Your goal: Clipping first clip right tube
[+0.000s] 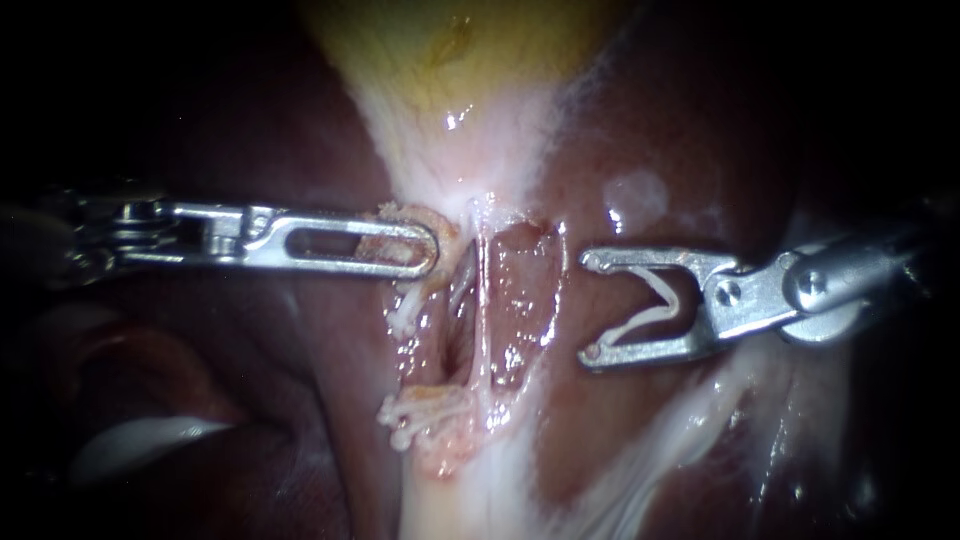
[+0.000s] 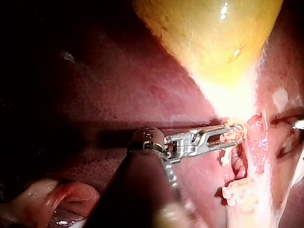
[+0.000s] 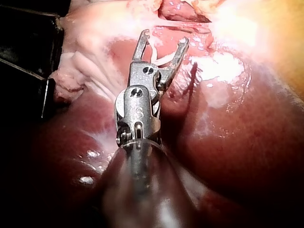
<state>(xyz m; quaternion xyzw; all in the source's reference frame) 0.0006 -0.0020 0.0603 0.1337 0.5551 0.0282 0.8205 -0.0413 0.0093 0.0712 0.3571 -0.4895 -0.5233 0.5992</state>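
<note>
Two instruments, shafts cut off at edges. Left instrument (image 1: 428,247) jaws clamped on frayed tissue (image 1: 405,212), underside hidden. Right instrument (image 1: 588,308) jaws spread, gripping clip (image 1: 645,320). Right tube (image 1: 484,310) just ahead, apart, glare-washed.

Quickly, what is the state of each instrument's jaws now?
Left instrument: shut on tissue.
Right instrument: jaws apart, holding a clip.

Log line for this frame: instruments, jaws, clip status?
left instrument: jaws shut on tissue | right instrument: jaws spread, holding clip | clip not yet on tube
</note>
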